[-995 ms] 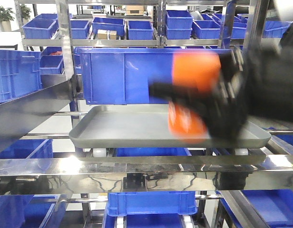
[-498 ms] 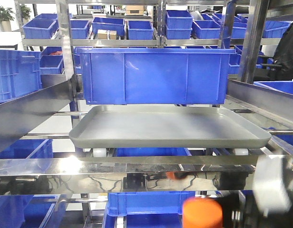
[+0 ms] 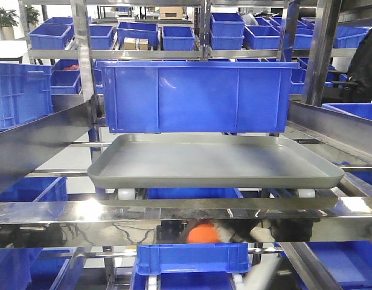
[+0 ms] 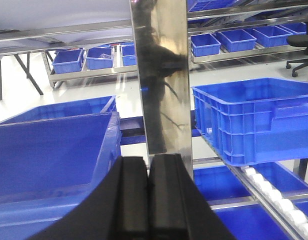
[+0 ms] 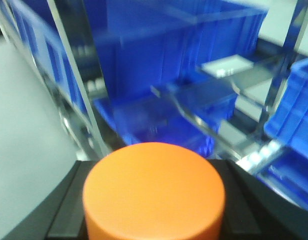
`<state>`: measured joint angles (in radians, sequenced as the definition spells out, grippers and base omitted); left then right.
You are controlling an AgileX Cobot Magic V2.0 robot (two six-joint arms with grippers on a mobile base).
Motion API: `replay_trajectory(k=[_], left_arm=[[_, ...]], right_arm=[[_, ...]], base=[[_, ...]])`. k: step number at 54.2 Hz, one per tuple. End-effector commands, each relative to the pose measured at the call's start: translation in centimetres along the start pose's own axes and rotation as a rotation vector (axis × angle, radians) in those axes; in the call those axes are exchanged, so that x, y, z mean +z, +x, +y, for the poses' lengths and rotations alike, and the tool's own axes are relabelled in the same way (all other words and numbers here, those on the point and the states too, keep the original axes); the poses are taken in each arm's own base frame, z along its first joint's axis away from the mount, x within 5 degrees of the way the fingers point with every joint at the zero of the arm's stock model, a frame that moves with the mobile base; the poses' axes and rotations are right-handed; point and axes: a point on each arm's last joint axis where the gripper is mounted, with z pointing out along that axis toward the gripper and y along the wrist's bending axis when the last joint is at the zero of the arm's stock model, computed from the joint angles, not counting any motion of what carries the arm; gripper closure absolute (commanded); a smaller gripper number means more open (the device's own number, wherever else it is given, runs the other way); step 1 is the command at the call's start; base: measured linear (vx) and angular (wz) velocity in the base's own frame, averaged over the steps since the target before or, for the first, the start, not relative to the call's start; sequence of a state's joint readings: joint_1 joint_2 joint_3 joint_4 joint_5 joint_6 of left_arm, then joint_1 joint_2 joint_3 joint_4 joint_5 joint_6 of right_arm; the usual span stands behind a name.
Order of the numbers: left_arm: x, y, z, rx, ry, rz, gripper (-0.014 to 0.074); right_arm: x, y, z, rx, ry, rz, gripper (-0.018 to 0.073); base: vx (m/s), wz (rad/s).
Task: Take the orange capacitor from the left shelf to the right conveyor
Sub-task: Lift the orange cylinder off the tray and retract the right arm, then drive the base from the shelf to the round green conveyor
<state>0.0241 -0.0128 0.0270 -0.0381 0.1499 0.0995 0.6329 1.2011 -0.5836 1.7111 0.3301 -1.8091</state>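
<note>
Shiny steel-frame shelf [image 3: 83, 72] with shallow grey tray [image 3: 216, 178] (conveyor out of view); right gripper [image 5: 154, 210] clamps the bright-orange cylindrical capacitor [image 5: 154, 185] near the rack; left gripper [image 4: 148, 200] closed, empty. Risk: a fast swing could clip steel uprights, loosening the cylinder.

A steel crossbar [image 3: 83, 220] of the left shelf [image 3: 83, 90] mirrors an orange smear with a dark blur to its right, probably the orange capacitor [image 3: 203, 232] and the right gripper [image 3: 288, 231]. Above that gripper blur sits the grey rimmed tray [image 3: 216, 163], with a large blue bin [image 3: 195, 96] behind it. Below the blur are another blue bin [image 3: 192, 260] and a pale smear [image 3: 258, 278].
</note>
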Motion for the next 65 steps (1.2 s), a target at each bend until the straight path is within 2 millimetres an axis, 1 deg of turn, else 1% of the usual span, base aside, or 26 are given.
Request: replay_trajectory(k=[1, 8, 13, 65], left_arm=[[0.1, 0.3, 0.0, -0.005, -0.001, -0.062, 0.0602], [0.1, 0.3, 0.0, -0.004, -0.001, -0.062, 0.0602], [0.1, 0.3, 0.0, -0.004, -0.001, -0.062, 0.0602], [0.1, 0.3, 0.0, -0.004, -0.001, -0.062, 0.0602]], right_arm=[[0.9, -2.0, 0.1, 0.021, -0.021, -0.05, 0.0214], [2.0, -2.3, -0.6, 0.026, 0.0, -0.033, 0.0214], [2.4, -2.3, -0.8, 0.029, 0.005, -0.023, 0.0214], [2.5, -2.1, -1.0, 0.031, 0.023, -0.012, 0.0214]], base=[[0.0, 0.0], [0.0, 0.0], [0.0, 0.0], [0.0, 0.0]])
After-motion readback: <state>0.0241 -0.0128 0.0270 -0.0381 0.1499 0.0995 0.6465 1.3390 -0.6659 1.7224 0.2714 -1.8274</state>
